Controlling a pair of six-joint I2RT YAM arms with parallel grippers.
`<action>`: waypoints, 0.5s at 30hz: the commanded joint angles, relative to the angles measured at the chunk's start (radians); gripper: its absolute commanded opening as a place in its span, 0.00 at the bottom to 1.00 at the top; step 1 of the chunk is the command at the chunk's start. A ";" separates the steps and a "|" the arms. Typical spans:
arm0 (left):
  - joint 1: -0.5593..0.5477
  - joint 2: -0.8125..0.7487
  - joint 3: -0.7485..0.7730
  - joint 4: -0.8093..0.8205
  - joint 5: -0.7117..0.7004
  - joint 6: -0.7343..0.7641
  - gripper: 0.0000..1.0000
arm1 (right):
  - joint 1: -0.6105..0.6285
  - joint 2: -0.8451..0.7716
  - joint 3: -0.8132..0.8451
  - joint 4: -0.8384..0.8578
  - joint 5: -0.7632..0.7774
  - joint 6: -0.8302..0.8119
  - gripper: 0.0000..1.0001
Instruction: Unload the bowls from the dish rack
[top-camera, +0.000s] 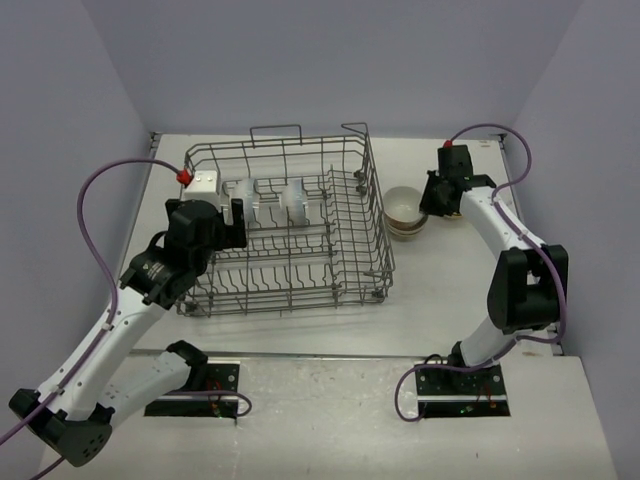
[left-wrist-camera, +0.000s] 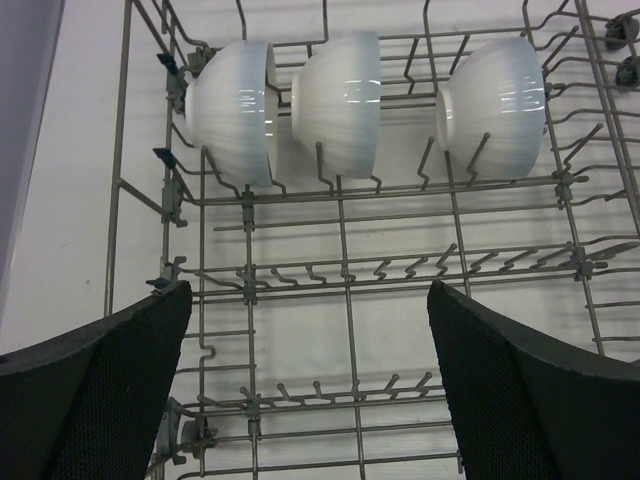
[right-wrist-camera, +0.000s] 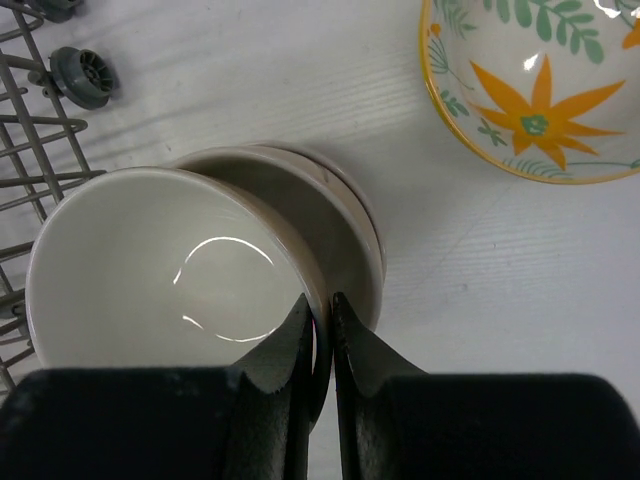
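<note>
Dish rack (top-camera: 366, 215) sits on a white table (top-camera: 300, 335) between pale lavender walls (top-camera: 330, 60).

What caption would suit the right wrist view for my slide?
Right gripper pinches the rim of a cream bowl atop a stack, beside a floral bowl and the dish rack.

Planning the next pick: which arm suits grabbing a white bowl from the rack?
Left: left claw hangs open over the racked white bowls; right claw is shut on a tan bowl.

White table (top-camera: 300, 340), dish rack (top-camera: 290, 240) mid-table, tan bowls (top-camera: 405, 208) stacked just beside it, floral bowl (right-wrist-camera: 540, 90) nr them
</note>
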 joint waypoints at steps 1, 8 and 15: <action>0.012 -0.023 -0.022 0.089 0.060 0.024 1.00 | 0.002 -0.001 0.030 0.110 -0.024 0.020 0.00; 0.022 -0.032 -0.039 0.109 0.104 0.041 1.00 | 0.000 -0.001 0.029 0.102 0.033 0.012 0.00; 0.022 -0.043 -0.056 0.117 0.130 0.049 1.00 | -0.016 -0.034 -0.003 0.090 0.035 0.009 0.00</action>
